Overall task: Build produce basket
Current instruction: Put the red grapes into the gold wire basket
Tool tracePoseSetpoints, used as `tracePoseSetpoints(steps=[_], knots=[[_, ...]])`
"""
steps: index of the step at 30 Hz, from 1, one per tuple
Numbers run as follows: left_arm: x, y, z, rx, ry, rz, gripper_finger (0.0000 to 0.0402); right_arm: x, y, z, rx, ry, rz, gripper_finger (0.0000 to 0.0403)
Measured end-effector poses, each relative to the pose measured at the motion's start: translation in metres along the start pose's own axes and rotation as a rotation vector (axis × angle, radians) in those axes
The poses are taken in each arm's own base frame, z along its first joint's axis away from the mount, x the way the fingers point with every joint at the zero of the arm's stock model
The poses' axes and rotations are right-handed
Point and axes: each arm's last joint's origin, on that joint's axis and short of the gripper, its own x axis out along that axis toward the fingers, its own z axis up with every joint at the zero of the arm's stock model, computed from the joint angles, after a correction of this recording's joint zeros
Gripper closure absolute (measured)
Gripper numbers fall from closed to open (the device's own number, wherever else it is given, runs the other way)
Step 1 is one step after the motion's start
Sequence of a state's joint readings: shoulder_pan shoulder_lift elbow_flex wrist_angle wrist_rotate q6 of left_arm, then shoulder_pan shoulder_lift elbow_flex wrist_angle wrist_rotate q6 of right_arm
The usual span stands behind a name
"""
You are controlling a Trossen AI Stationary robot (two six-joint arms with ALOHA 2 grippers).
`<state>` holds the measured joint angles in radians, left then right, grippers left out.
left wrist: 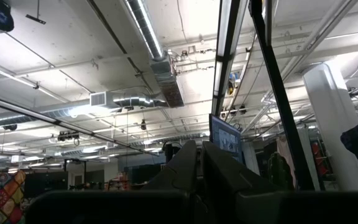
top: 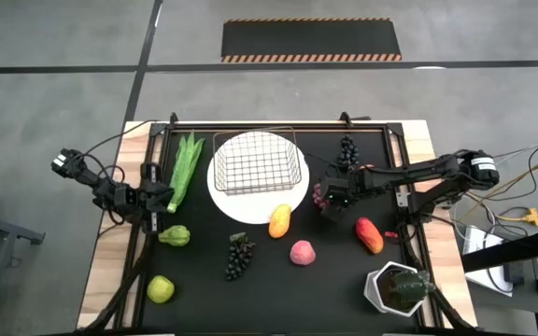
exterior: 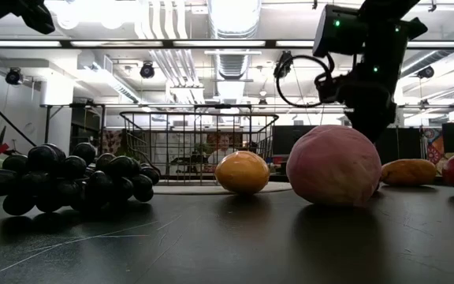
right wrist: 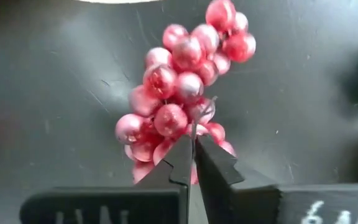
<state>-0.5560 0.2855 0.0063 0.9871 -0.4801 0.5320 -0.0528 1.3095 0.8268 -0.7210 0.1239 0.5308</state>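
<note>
Two end effectors are mine: the right end effector (right wrist: 193, 149) is pressed together on the stem of the pink-red grape bunch (right wrist: 182, 99), right of centre in the high view, just right of the white plate (top: 250, 207). That plate carries the wire basket (top: 260, 163). Left end effector (top: 157, 201) rests pressed together at the left tabletop edge, beside the green leafy stalks (top: 187, 168). Dark grapes (top: 239, 255), mango (top: 279, 221) and peach (top: 303, 252) lie along the lower middle

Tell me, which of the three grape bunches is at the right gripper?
The pink-red bunch beside the plate: the right gripper is shut at its stem. The dark bunches lie apart, untouched.
</note>
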Motion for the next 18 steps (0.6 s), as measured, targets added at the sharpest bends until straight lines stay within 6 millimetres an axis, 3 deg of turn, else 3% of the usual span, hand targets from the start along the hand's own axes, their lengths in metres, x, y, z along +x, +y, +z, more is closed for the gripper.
tracePoseSetpoints(steps=[10,18], knots=[[0.000,0.000,0.000,0.000,-0.001,0.000,0.0393,-0.047,-0.004,0.007,0.000,-0.184,0.075,0.0394],[0.000,0.000,0.000,0.000,-0.001,0.001,0.0393,-0.099,-0.011,0.012,-0.009,-0.414,0.102,0.0394]])
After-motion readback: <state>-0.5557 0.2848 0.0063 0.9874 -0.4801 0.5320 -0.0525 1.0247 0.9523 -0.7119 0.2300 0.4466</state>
